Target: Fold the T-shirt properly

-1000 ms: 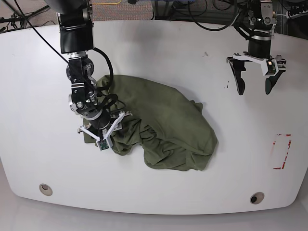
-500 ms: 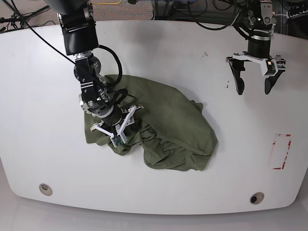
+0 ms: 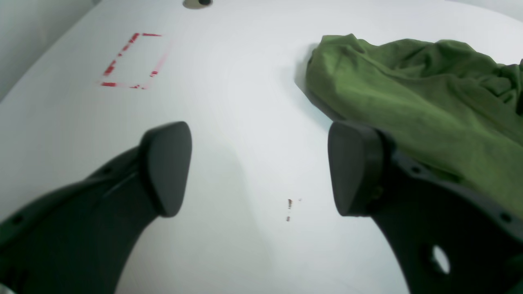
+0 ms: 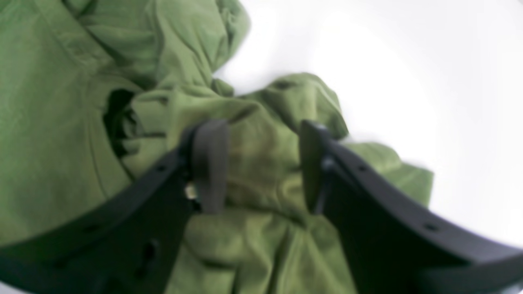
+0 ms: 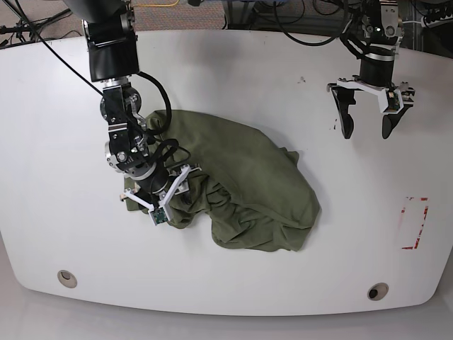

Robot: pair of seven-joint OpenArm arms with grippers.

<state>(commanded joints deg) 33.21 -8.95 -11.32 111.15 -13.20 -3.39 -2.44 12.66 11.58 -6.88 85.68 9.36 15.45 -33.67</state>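
Olive T-shirt (image 5: pixel 244 188) lies crumpled mid-surface. Right gripper (image 4: pixel 261 163), fingers spread, straddles a fold w/ no pinch yet, likely to spread it. Left gripper (image 5: pixel 371 113), fingers spread, hovers clear near far edge.
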